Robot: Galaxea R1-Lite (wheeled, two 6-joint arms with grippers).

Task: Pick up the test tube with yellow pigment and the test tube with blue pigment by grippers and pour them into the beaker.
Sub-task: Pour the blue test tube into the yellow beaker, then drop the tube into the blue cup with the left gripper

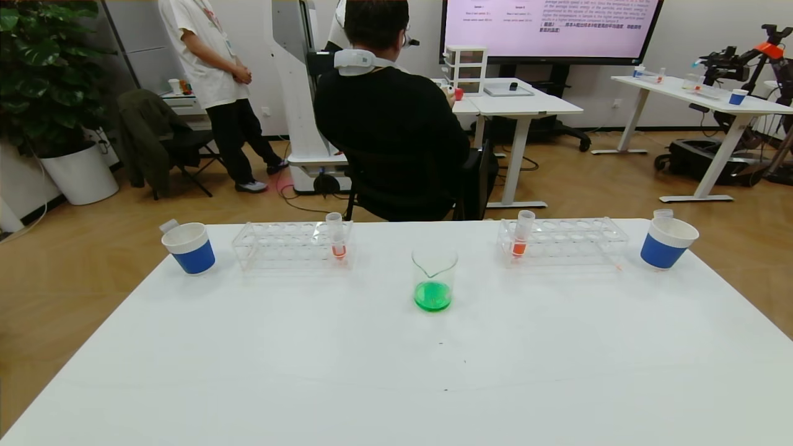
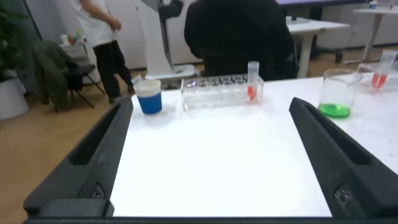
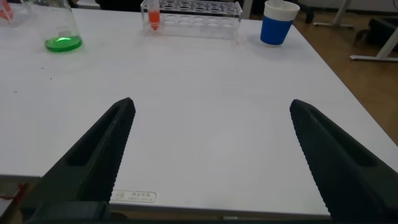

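Observation:
The beaker (image 1: 435, 272) stands at the middle of the white table (image 1: 396, 384) and holds green liquid. It also shows in the left wrist view (image 2: 339, 93) and the right wrist view (image 3: 59, 28). No tube showing yellow or blue liquid is in view. A clear tube end sticks out of each blue-and-white cup, left (image 1: 168, 225) and right (image 1: 663, 214). Neither gripper shows in the head view. My left gripper (image 2: 211, 104) is open and empty over the table's near left part. My right gripper (image 3: 211, 104) is open and empty over the table's near right part.
Two clear racks stand at the far edge, left (image 1: 291, 246) and right (image 1: 564, 241). Each holds one tube with orange-red liquid, left (image 1: 336, 236) and right (image 1: 521, 235). The cups stand at the far corners, left (image 1: 190, 249) and right (image 1: 666, 244). A seated person (image 1: 390, 118) is behind the table.

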